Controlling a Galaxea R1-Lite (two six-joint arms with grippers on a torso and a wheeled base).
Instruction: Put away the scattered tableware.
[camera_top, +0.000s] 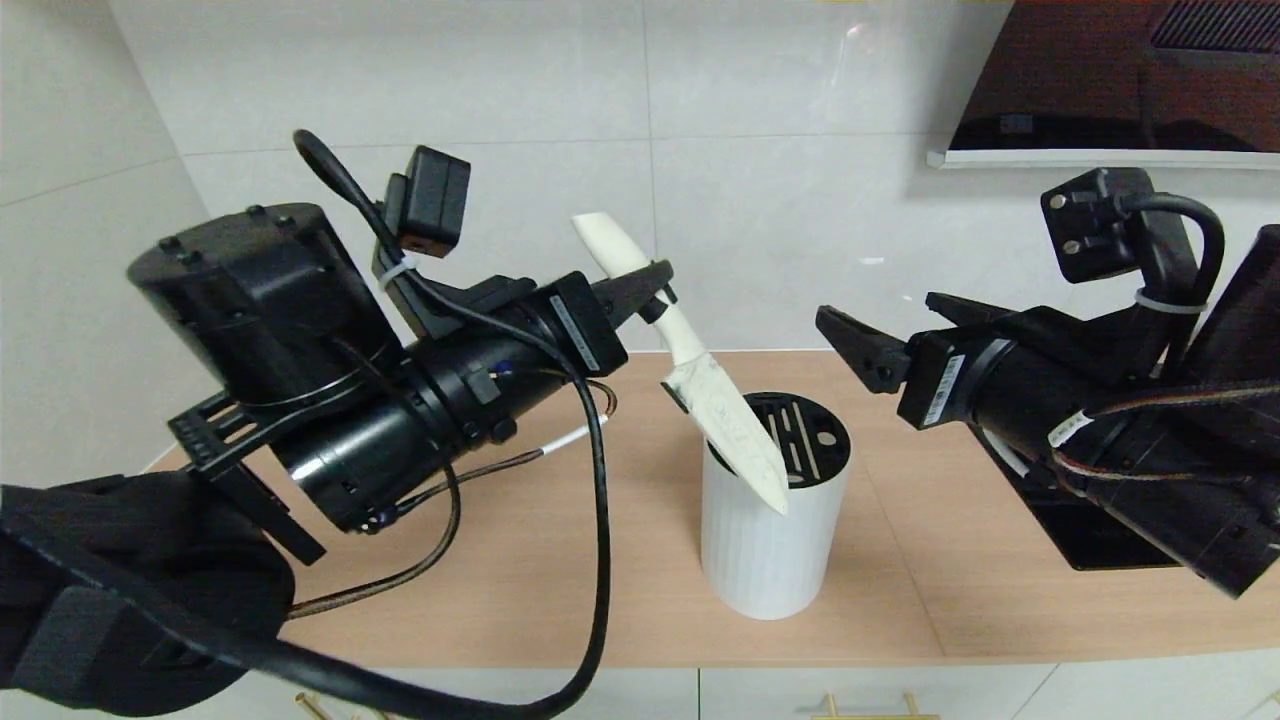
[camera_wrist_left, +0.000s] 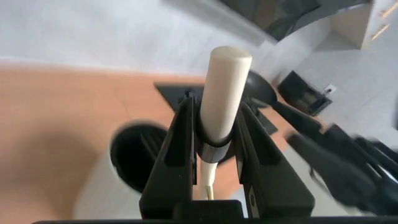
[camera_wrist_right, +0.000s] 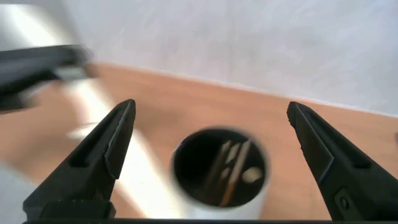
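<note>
A white knife (camera_top: 700, 375) with a cream handle (camera_wrist_left: 221, 93) hangs tilted above the white cylindrical knife holder (camera_top: 772, 540), its blade tip over the near rim of the slotted black top (camera_top: 795, 435). My left gripper (camera_top: 648, 290) is shut on the handle, just above the blade. My right gripper (camera_top: 850, 345) hovers to the right of the holder, open and holding nothing; in its wrist view the fingers (camera_wrist_right: 106, 146) flank the holder (camera_wrist_right: 219, 169) below.
The holder stands on a light wooden counter (camera_top: 560, 560) against a white tiled wall. A black cooktop (camera_top: 1090, 535) lies at the right under my right arm. A dark range hood (camera_top: 1110, 90) hangs at the upper right.
</note>
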